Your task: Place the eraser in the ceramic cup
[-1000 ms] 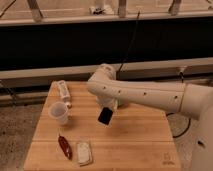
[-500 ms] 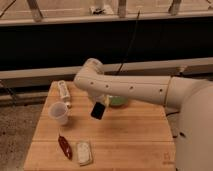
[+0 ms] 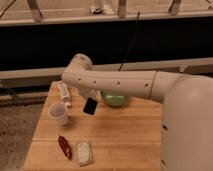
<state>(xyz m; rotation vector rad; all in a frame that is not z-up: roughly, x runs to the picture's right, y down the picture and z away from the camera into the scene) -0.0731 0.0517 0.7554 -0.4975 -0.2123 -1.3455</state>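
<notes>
The white ceramic cup (image 3: 59,113) stands on the left part of the wooden table (image 3: 125,140). My gripper (image 3: 90,101) hangs from the white arm just right of the cup and a little above the table. It is shut on the black eraser (image 3: 90,106), which hangs tilted below it. The eraser is apart from the cup, about one cup's width to the right of the rim.
A green bowl (image 3: 114,98) sits behind the arm at the table's back middle. A red elongated object (image 3: 64,147) and a pale grey-white pad (image 3: 84,152) lie at the front left. A white oblong object (image 3: 63,91) lies at the back left.
The arm has swung left across the table, carrying the eraser from the middle towards the cup. The cup and the other objects have not moved.
</notes>
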